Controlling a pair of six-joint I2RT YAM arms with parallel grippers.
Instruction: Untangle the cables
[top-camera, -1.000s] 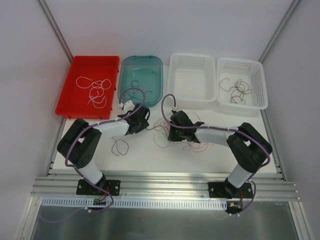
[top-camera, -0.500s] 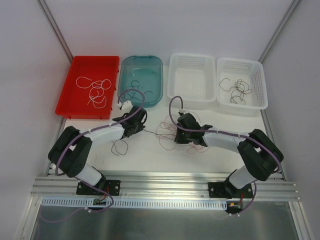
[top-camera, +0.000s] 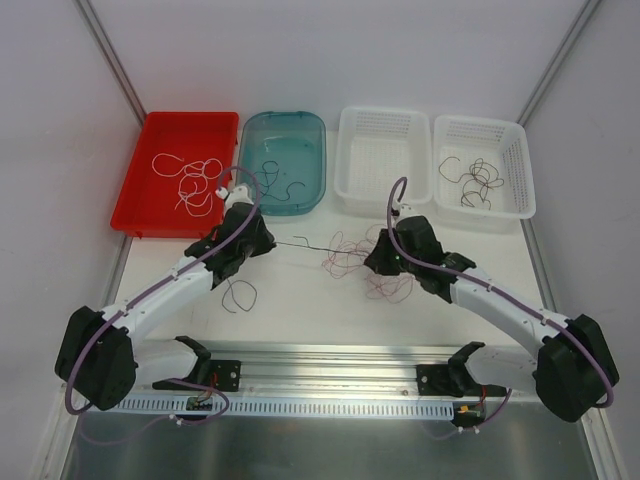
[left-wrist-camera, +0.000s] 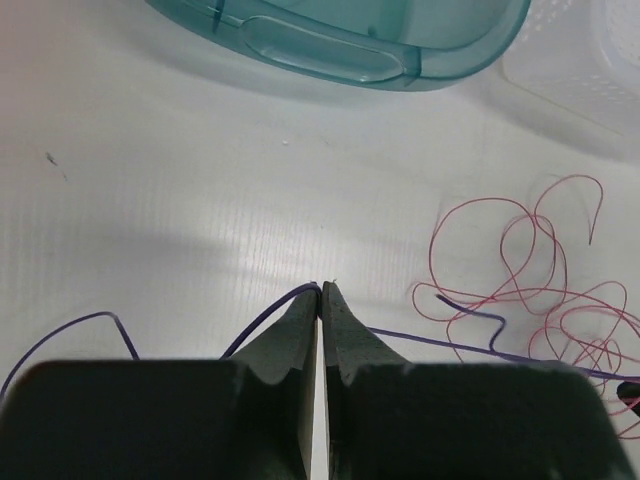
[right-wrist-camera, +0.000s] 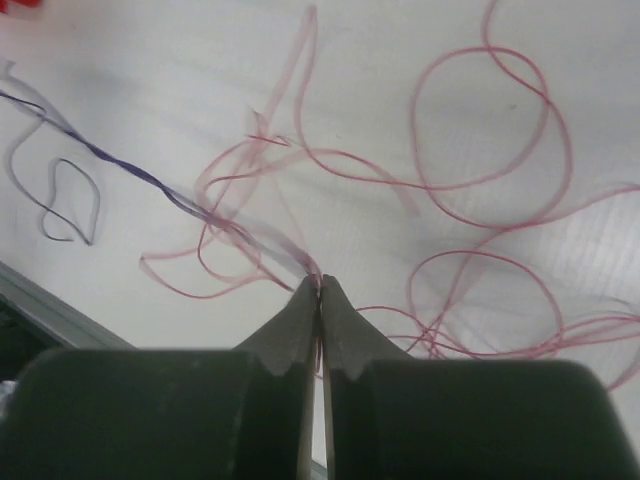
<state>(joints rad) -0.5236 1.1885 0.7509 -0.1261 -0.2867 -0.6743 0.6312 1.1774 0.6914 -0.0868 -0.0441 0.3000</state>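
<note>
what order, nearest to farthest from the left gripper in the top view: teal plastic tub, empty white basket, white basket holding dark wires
1. teal plastic tub, directly behind
2. empty white basket, centre-right
3. white basket holding dark wires, far right

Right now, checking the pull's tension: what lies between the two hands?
In the top view, a dark strand runs straight from the left hand toward the right hand, entering loose pink strands near it.

The cables (top-camera: 345, 257) are red-pink, one strand (top-camera: 300, 243) dark purple; tray (top-camera: 190, 117) red, tub (top-camera: 283, 118) teal, baskets (top-camera: 385, 112) white.
</note>
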